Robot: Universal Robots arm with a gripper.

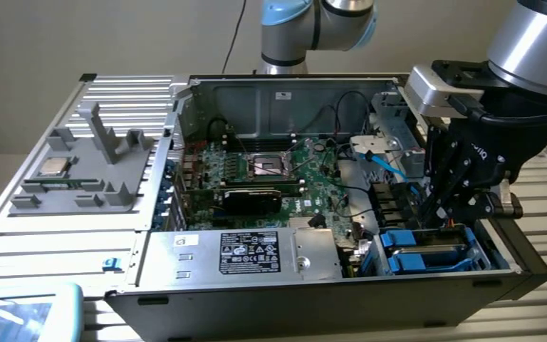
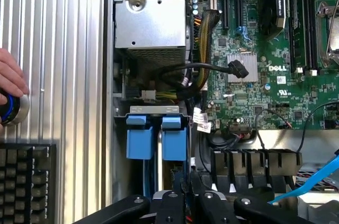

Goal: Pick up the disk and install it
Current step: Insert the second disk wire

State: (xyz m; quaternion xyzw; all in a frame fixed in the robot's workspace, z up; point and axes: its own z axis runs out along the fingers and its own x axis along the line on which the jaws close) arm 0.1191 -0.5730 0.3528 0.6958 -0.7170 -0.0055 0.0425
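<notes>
An open computer case [image 1: 501, 274] lies on the table. In its drive bay at the exterior view's right, two blue-framed drive units sit side by side: one [image 2: 174, 138] nearer the motherboard, the other [image 2: 140, 138] by the case wall. Which of them is the disk I cannot tell. Both appear as blue carriers [image 1: 427, 249] in the exterior view. My gripper [image 2: 188, 181] hangs just over the bay's end, closest to the unit on the motherboard side. Its black fingers [image 2: 170, 203] stand close together with most likely something thin between them. In the exterior view the gripper [image 1: 449, 216] reaches down into the case.
A person's hand [image 2: 10, 81] rests on a round knob [image 2: 11, 108] beside a keyboard [image 2: 26, 181]. The power supply [image 1: 245, 253], the motherboard [image 1: 293, 178] and a blue cable [image 2: 312, 181] surround the bay. A grey tray [image 1: 74, 182] holds a processor chip [image 1: 55, 167].
</notes>
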